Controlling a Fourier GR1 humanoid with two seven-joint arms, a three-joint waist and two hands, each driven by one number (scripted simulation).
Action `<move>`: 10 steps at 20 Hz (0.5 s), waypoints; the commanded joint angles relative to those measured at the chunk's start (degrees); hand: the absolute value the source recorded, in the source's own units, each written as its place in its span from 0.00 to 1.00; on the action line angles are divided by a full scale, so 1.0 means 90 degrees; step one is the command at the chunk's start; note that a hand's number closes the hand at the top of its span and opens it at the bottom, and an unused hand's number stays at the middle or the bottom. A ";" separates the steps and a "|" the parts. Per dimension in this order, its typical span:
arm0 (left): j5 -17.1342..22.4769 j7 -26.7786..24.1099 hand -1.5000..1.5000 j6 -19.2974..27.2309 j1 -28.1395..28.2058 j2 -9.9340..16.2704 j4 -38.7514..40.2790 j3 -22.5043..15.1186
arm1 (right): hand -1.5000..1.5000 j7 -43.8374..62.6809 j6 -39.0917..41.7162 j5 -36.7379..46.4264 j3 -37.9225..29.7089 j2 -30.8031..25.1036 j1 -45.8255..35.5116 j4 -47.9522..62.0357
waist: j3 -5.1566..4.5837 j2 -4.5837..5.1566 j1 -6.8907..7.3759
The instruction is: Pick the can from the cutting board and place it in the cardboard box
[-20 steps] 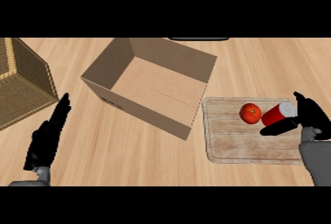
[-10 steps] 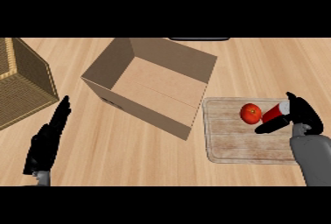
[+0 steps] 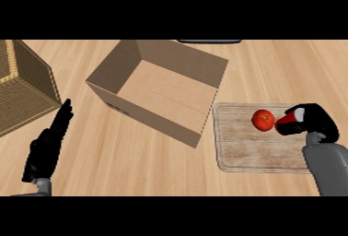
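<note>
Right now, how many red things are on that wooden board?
2: a tomato near the board's top middle, and a can just right of it, mostly hidden by the right hand.

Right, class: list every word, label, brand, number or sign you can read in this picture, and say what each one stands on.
None can be read.
The cardboard box: plain walls; a small dark mark on its front wall is too small to read.
The red can: mostly hidden in the right hand, no lettering shows.
The cutting board, the tomato and the woven basket: no text.
</note>
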 commanded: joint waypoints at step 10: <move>-0.0023 -0.0031 0.50 -0.0265 -0.0245 -0.0014 0.0095 0.0006 | 1.00 -0.2249 0.0048 0.0933 0.1067 -0.0660 -0.0702 0.0285 | 0.0044 0.0096 0.0348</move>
